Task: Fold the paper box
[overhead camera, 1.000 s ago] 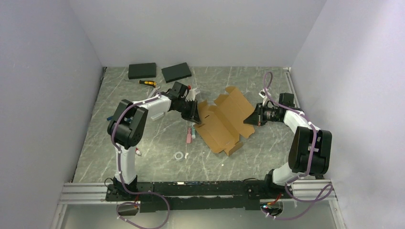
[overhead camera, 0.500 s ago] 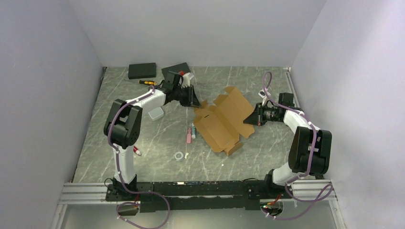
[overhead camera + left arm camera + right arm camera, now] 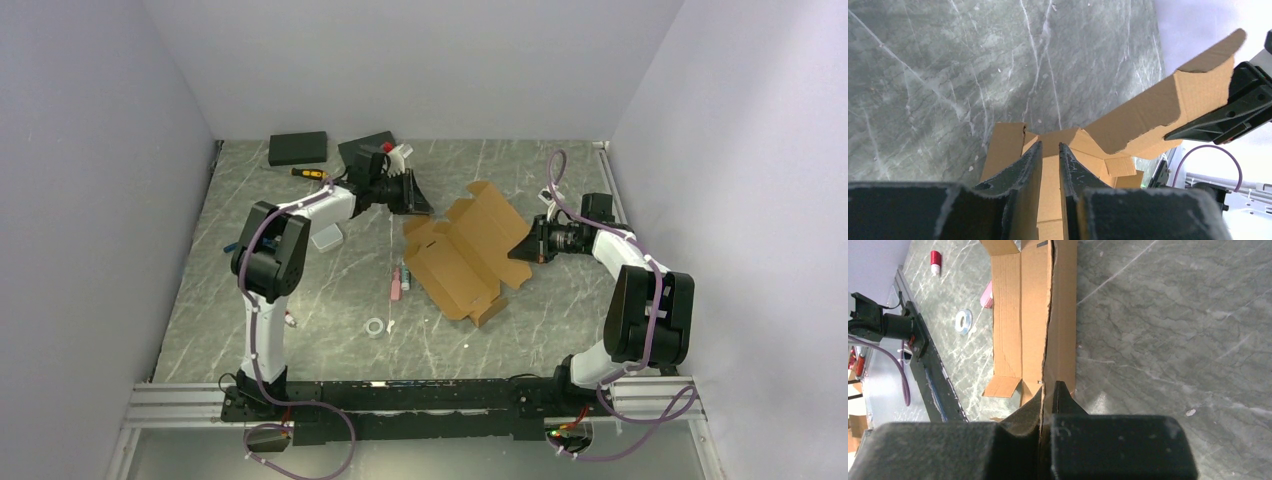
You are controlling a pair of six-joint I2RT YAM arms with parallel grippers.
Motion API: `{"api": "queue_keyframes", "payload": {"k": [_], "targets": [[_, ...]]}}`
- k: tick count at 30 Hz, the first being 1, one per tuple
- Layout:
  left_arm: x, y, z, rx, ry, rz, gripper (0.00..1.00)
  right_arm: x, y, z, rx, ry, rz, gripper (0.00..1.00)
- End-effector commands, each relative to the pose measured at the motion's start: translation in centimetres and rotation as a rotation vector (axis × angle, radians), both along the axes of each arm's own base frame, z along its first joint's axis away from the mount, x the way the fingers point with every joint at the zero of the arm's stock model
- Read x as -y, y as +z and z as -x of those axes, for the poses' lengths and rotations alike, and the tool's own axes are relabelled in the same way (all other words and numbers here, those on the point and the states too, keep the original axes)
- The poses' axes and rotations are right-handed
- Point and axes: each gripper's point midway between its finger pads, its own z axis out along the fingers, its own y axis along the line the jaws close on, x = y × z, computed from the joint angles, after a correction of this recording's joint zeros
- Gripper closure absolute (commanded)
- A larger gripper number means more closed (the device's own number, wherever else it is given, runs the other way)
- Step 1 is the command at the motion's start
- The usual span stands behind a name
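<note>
The biggest risk I see is the paper box point(image 3: 465, 255) getting away from me. It lies mostly flat in the middle of the table point(image 3: 300, 300), a brown die-cut sheet with its flaps only partly raised, and I have it by a single thin edge. If I pull or lift with that one pinch, I expect the sheet to swing around it, skid on the smooth stone, or tear along the crease. The tall flap that stands up on the far side could also flop back down if my right gripper stops supporting it. A pink tube point(image 3: 396, 287) lies just beside the box's left edge, so a sliding sheet could ride up onto it and leave the base uneven.

My right gripper point(image 3: 1049, 385) is clamped together on the box's right-hand wall, and the cardboard edge runs straight out from between the tips.

My left gripper point(image 3: 1049, 146) hangs over the far-left corner of the sheet, clear of it in the overhead view. Its fingers point(image 3: 1023, 170) stand a narrow slit apart, and as far as I can tell nothing is between them; the cardboard in the gap is the panel below. That slit leaves little margin, so a slightly off approach would likely shove or crush the corner flap rather than straddle it.
</note>
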Motion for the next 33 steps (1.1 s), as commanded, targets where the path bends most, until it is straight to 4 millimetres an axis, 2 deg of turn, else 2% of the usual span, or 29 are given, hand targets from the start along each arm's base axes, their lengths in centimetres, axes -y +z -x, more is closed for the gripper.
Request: {"api": "queue_keyframes", "payload": {"k": [1, 8, 14, 20, 26, 33], "targets": [[1.6, 1.0, -0.6, 0.021, -0.019, 0.057, 0.77, 0.0, 1.5, -1.1, 0.082, 0.02, 0.016, 1.0], [2.1, -0.8, -1.2, 0.002, 0.008, 0.002, 0.8, -0.1, 1.5, -1.0, 0.083, 0.023, 0.015, 1.0], [2.6, -2.1, -0.8, -0.032, -0.005, -0.015, 0.85, -0.1, 1.5, -1.0, 0.082, 0.024, 0.016, 1.0], [3.4, -2.1, 0.8, -0.051, -0.054, 0.001, 0.92, 0.1, 1.6, -1.2, 0.088, 0.007, 0.027, 1.0], [4.6, -2.2, 2.6, -0.071, -0.103, 0.007, 0.94, 0.1, 1.5, -1.3, 0.087, 0.005, 0.03, 1.0], [5.3, -2.9, 3.7, -0.095, -0.116, -0.005, 0.95, 0.2, 1.6, -1.3, 0.091, 0.0, 0.037, 1.0]]}}
